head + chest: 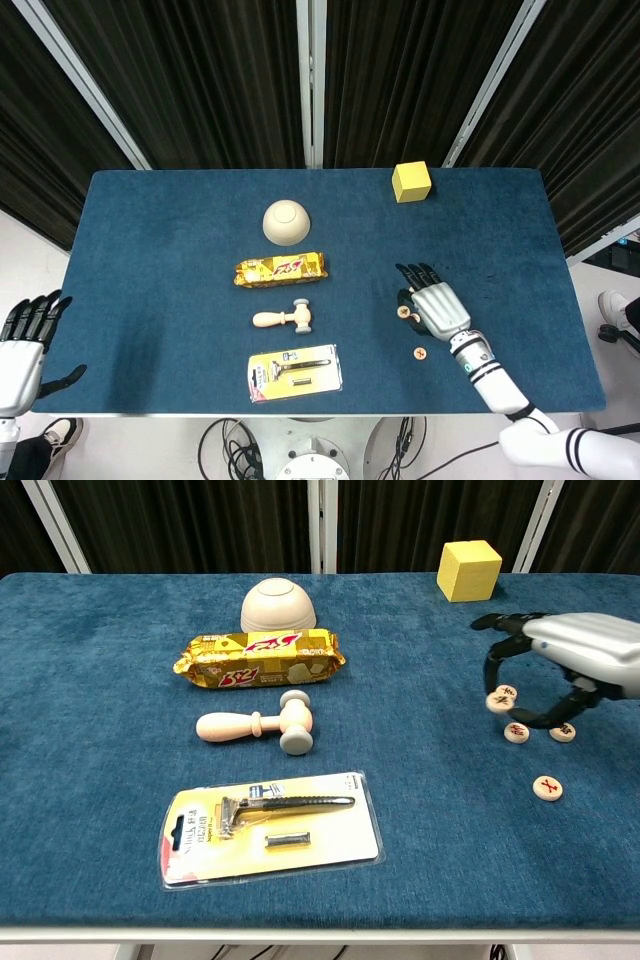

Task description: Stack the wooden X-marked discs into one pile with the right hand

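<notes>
Several small wooden discs with red or black marks lie loose on the blue cloth at the right. My right hand (585,652) (437,307) arches over them, fingers curved down and apart. Finger and thumb hold a tilted disc (499,702) (404,312) in front of another disc (508,691). Two more discs (516,732) (563,731) sit under the hand near the thumb. A further disc (547,788) (420,352) lies apart, nearer the front edge. I see one disc gripped. My left hand (25,335) hangs open off the table's left front corner.
A yellow cube (468,570) stands at the back right. A pale upturned bowl (278,604), a yellow snack packet (260,657), a small wooden mallet (262,724) and a carded razor (270,825) line up down the table's middle.
</notes>
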### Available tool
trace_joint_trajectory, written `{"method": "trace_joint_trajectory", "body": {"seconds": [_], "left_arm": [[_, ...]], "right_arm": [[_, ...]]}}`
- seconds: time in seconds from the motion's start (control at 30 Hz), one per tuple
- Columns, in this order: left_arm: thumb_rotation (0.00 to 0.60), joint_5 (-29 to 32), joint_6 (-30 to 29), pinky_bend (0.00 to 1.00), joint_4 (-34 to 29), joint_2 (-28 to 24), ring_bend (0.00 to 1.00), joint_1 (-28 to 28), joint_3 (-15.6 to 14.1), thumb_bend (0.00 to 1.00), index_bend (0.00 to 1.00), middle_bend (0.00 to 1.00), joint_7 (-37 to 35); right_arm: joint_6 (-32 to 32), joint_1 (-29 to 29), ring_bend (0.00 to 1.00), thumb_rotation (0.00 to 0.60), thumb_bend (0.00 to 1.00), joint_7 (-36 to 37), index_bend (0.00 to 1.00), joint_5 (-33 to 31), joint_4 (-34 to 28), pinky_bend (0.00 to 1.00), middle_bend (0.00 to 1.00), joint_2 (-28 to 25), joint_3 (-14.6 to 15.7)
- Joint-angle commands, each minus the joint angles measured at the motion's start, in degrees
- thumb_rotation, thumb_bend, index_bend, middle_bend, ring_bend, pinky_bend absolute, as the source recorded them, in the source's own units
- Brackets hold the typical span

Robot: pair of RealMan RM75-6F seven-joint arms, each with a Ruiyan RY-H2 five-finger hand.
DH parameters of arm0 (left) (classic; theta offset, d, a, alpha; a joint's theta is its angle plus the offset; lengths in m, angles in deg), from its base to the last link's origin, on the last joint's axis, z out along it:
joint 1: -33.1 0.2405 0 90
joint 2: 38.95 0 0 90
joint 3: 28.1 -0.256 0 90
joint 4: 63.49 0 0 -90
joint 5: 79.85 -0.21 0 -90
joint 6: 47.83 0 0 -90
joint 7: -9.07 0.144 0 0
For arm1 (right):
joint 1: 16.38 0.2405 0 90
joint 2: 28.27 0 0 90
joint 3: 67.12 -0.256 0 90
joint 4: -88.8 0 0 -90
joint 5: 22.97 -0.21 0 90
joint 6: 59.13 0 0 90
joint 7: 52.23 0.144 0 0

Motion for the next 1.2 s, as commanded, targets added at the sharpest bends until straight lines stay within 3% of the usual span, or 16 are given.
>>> {"method": "trace_joint_trajectory", "body": {"seconds": [0.03, 0.6, 1.2], "left_arm": [[0.600, 0.00, 0.27, 0.00, -0.18, 0.07, 0.00, -0.11, -0.09, 0.14, 0.08, 0.00, 0.40], [0.600, 0.32, 0.47, 0.00, -0.19, 0.07, 0.00, -0.20, -0.01, 0.14, 0.08, 0.00, 0.58], [0.600, 0.08, -0.18, 0.00, -0.19, -0.10, 0.00, 0.00, 0.06, 0.14, 0.08, 0.00, -0.05]], "right_arm": [[0.61, -1.13, 0.00, 0.600, 0.31, 0.25, 0.54, 0.47, -0.83, 0.00, 0.00, -1.77, 1.14], [-0.40, -1.57, 0.00, 0.600, 0.31, 1.86, 0.54, 0.86, 3.45, 0.00, 0.00, 0.05, 1.71], [-1.56, -1.09, 0.00, 0.600, 0.31, 0.86, 0.48, -0.34, 4.94, 0.00, 0.00, 2.21, 1.03]]}}
